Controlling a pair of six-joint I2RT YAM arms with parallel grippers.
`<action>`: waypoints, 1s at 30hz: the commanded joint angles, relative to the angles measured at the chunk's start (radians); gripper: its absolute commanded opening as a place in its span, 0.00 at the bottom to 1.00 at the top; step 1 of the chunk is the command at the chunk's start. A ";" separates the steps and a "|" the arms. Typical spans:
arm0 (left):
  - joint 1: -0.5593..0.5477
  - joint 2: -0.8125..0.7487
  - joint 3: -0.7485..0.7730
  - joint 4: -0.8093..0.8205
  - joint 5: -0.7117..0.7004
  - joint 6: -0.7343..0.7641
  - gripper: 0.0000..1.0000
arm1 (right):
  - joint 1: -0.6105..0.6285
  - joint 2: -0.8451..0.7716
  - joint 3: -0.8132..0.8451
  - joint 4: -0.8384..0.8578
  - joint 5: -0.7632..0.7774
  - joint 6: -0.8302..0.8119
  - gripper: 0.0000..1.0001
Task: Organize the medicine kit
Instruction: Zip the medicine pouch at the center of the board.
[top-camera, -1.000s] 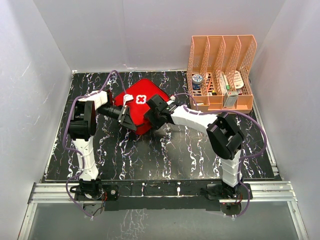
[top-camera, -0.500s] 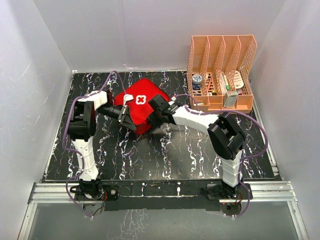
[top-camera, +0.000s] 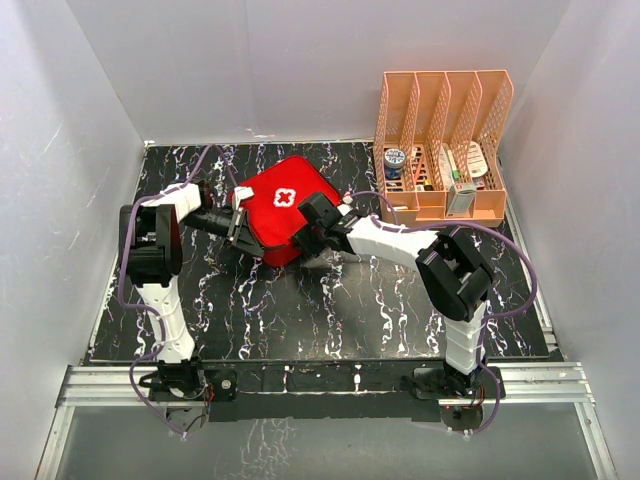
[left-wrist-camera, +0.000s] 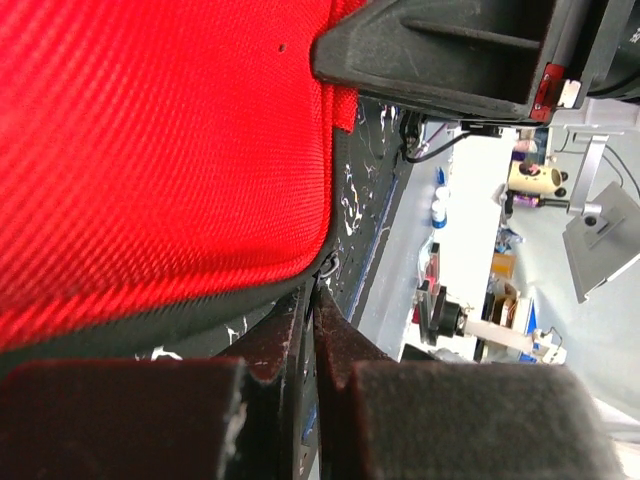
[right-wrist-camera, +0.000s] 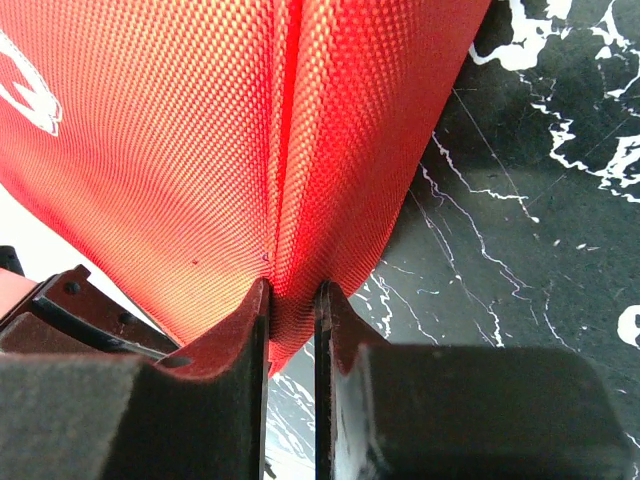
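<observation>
Your left arm (top-camera: 160, 290) is rising from its base at the near left, folding its elbow outward and reaching right across the worktop (top-camera: 330, 310). The left jaws are pressing fully together, fingers (left-wrist-camera: 268, 345) touching along their length, tips lying at the dark lower edge of the medicine kit (top-camera: 283, 205). Your right arm (top-camera: 455, 290) is standing up at the near right, bending at the elbow and stretching left. The right jaws are pinching a raised fold of the kit's red fabric between nearly closed fingers (right-wrist-camera: 240, 330). The two wrists are facing each other from opposite sides.
</observation>
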 joint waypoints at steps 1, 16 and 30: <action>0.076 -0.010 0.018 0.158 -0.164 -0.016 0.00 | -0.003 -0.020 -0.039 -0.117 0.027 -0.048 0.00; 0.145 0.110 0.235 0.157 -0.208 -0.044 0.00 | -0.009 -0.024 -0.031 -0.129 0.040 -0.107 0.00; 0.128 -0.009 0.082 0.015 -0.133 0.060 0.00 | -0.012 0.077 0.145 0.021 -0.007 -0.336 0.00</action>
